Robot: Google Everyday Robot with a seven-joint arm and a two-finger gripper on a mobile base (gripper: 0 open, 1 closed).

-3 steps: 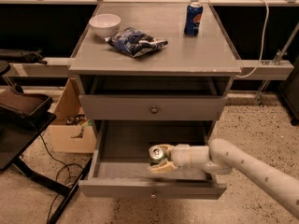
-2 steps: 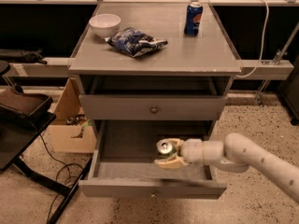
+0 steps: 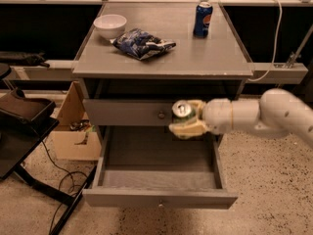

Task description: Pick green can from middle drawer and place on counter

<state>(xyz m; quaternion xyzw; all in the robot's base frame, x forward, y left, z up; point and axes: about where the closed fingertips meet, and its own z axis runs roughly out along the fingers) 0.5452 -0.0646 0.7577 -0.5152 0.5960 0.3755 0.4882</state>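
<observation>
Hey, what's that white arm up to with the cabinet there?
The robot's arm reaches in from the right, and its gripper is closed around a green can. It holds the can in the air above the open, otherwise bare middle drawer, level with the closed drawer front above it. The can is not yet on the counter, which holds a white bowl, a snack bag and a blue can.
</observation>
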